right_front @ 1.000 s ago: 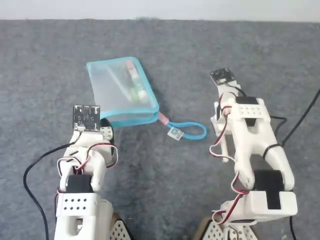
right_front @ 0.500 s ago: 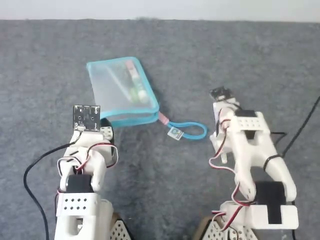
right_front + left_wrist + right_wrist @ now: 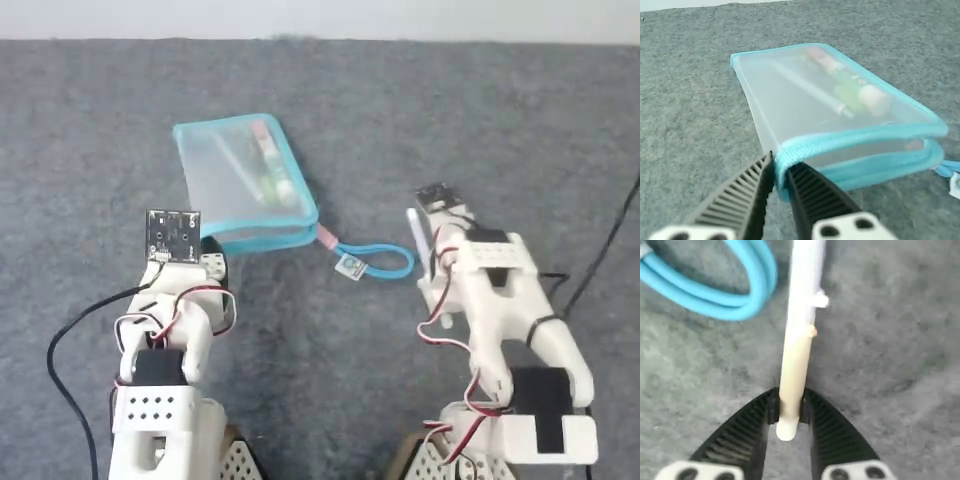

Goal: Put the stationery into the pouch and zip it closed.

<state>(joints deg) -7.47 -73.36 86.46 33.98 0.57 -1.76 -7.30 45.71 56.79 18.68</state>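
A translucent pouch (image 3: 243,183) with turquoise trim lies left of the table's middle, its near edge held up. A white pen and green and pink stationery (image 3: 850,92) show through its wall. My left gripper (image 3: 780,166) is shut on the trim at the pouch's (image 3: 840,120) near corner. A blue strap loop (image 3: 378,262) trails from the pink zipper pull (image 3: 326,237) toward the right arm. My right gripper (image 3: 788,409) is shut on the end of a white pen (image 3: 801,325). That pen (image 3: 414,231) points away from the arm, just right of the strap loop (image 3: 715,295).
Grey carpet-like cloth (image 3: 500,110) covers the table, with a pale wall along the far edge. Black cables (image 3: 60,360) run beside each arm's base. Open cloth lies behind the pouch and at the far right.
The right arm has drawn back toward the front and swung slightly left, and the white pen in its gripper now shows beside the strap loop. The left arm and the pouch stayed still.
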